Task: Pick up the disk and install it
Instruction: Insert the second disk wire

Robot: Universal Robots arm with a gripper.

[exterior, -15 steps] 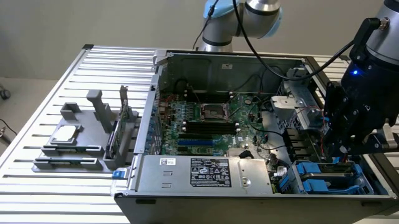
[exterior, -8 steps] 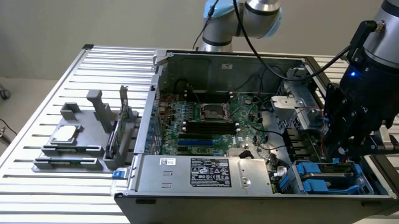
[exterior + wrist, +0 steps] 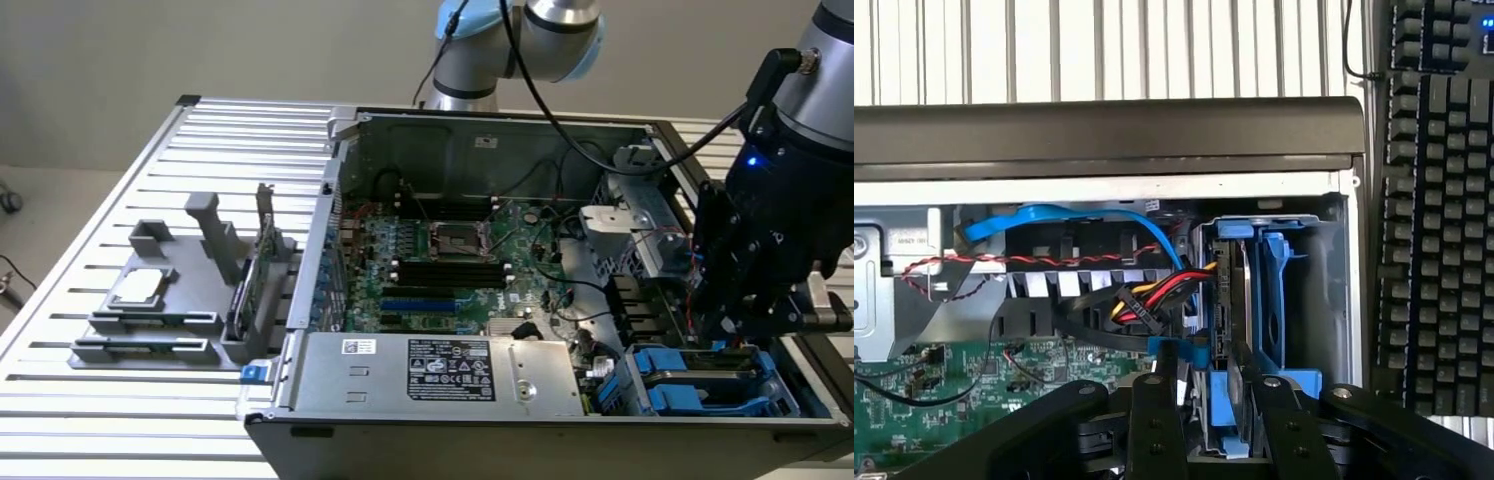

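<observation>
gripper [image 3: 1206, 400]: jaws part open around the disk [image 3: 1226, 310], sitting edge-on in the computer case [image 3: 441, 125] blue bay
case label: unreadable

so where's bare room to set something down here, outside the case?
Free: slatted table in front of the grey rack, and the strip behind it beside the case. Crowded: blue drive bay under the hand, cables alongside.

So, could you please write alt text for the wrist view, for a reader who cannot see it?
The claw reaches down at the blue drive bay in the corner of an open computer case, its black fingers on either side of the disk standing on edge in its blue carrier. Red, yellow and black cables run beside it, and a keyboard lies outside the case.
</observation>
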